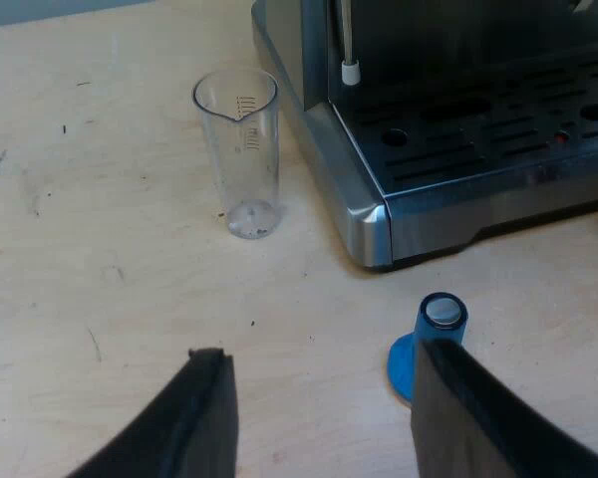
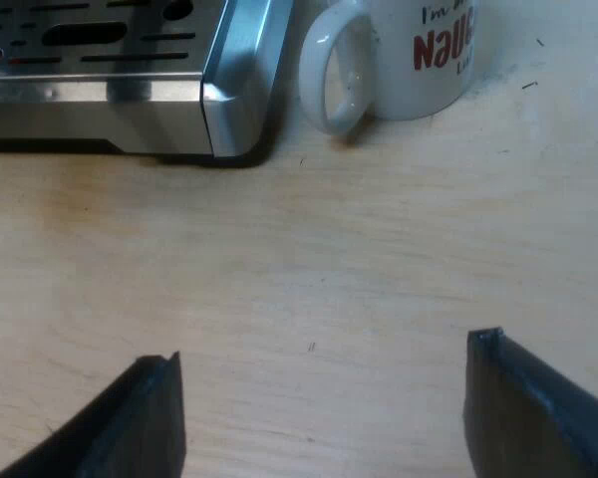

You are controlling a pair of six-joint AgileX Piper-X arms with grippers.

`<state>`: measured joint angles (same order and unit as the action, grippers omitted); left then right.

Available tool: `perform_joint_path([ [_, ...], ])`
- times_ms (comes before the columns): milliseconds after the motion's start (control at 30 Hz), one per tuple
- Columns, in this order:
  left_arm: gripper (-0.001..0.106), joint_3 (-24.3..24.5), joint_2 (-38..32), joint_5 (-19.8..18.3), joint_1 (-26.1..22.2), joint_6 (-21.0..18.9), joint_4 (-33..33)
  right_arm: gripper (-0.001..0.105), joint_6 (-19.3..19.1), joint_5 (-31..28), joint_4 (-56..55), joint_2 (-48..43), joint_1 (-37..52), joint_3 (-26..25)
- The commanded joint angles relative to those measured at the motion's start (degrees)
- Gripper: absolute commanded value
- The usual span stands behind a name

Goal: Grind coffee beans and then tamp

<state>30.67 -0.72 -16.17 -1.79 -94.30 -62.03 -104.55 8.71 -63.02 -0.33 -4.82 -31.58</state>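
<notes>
The left gripper [image 1: 319, 398] is hovering low over the pale wooden table [image 1: 100, 299] with its two black fingers spread wide and nothing between them. At about its two o'clock, a blue tamper [image 1: 431, 339] is standing on its wider end, silvery cap up, just beside one finger [image 1: 468, 408] and partly hidden by it; I cannot tell if they are touching. Farther out, near eleven o'clock, an empty measuring glass [image 1: 241, 149] is standing upright close to the espresso machine [image 1: 369, 199], whose slotted drip tray [image 1: 498, 139] is lying at one o'clock under a white-tipped steam wand [image 1: 350, 72].

The right gripper [image 2: 324, 398] is likewise gaping over bare wood, gripping nothing. At its one o'clock a white mug [image 2: 419, 50] with red lettering is sitting just beside the machine's steel corner [image 2: 229, 90], handle turned toward it.

With both grippers carrying nothing, I judge the job is only getting under way: grinding is not yet in hand, and tamping waits on that. The tamper is the piece nearest to reach. Taking it would call for the left gripper shifting toward two o'clock so the blue stem comes between the fingers before they close.
</notes>
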Motion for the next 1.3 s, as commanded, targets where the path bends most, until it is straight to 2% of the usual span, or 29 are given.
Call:
perform_joint_path([
  [33, 0.043, 0.0, -2.2, 0.0, 0.1, -0.6, 1.2, 0.062, 0.1, 0.3, 0.5, -2.6, 0.2, -0.3],
  [200, 0.044, 0.0, -2.2, 0.0, 0.1, -2.4, 1.1, 0.062, 1.5, -1.3, 0.6, -2.4, 0.2, -0.3],
  [367, 0.051, 0.1, -2.2, 0.0, 0.1, -2.5, 0.7, 0.062, 1.7, -1.2, 0.4, -1.3, 0.2, -1.0],
  [467, 0.057, 0.1, -2.2, 0.0, 0.1, -3.7, 0.7, 0.062, 1.9, -1.2, -0.5, 1.0, 0.2, -2.5],
  [900, 0.057, 0.9, -1.9, -0.4, 0.1, -4.4, 0.7, 0.062, 1.8, -1.0, -1.5, 14.4, -2.2, -10.6],
  [1100, 0.057, 1.8, -1.5, -2.7, 0.1, -5.0, 0.7, 0.062, 1.4, -0.8, -1.5, 20.1, -6.2, -13.7],
  [1300, 0.057, 3.0, 2.1, -6.1, 0.1, -5.2, 0.7, 0.062, 1.9, -0.8, -1.5, 24.3, -10.0, -16.9],
])
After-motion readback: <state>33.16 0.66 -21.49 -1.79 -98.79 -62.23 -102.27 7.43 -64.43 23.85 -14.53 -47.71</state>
